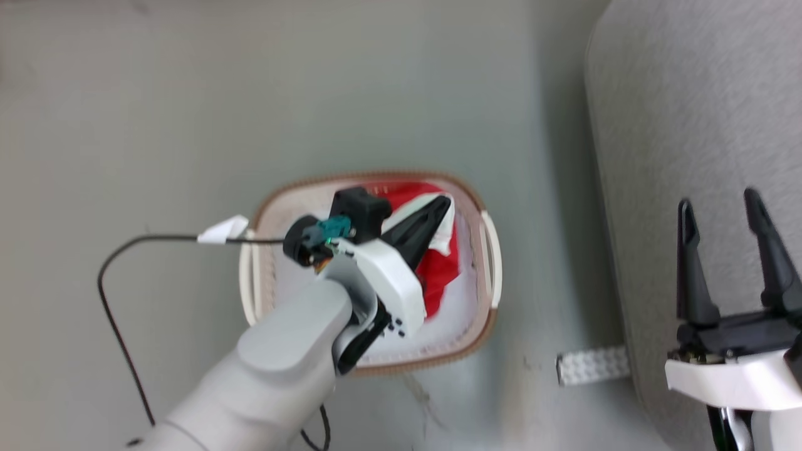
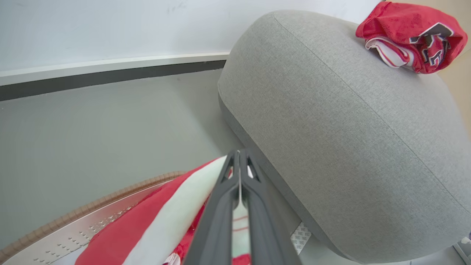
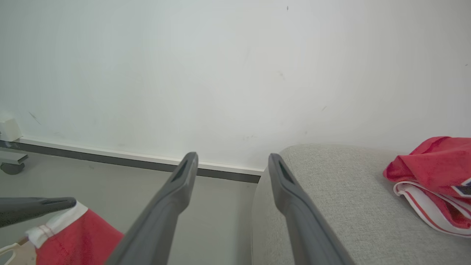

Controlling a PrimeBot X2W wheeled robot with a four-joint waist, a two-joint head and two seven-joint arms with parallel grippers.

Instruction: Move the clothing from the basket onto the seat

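Observation:
My left gripper [image 1: 443, 205] [image 2: 239, 154] is shut on a red garment with white trim [image 1: 438, 263] [image 2: 162, 221] and holds it up above the basket [image 1: 479, 313], whose brown rim [image 2: 92, 204] curves below. In the right wrist view the same garment [image 3: 73, 235] hangs from my left gripper's fingers [image 3: 36, 208]. A second red garment with black-and-white numerals [image 2: 412, 36] [image 3: 438, 184] lies crumpled on the grey seat [image 1: 689, 125] [image 2: 331, 129] [image 3: 331, 206]. Over the seat's near edge, my right gripper [image 1: 720, 207] [image 3: 232, 162] stands open with nothing between its fingers.
A black cable [image 1: 119, 263] with a white tag [image 1: 222, 228] runs across the grey floor left of the basket. A small white perforated strip [image 1: 592, 365] lies on the floor by the seat. A white wall with a dark skirting [image 2: 110, 75] stands behind.

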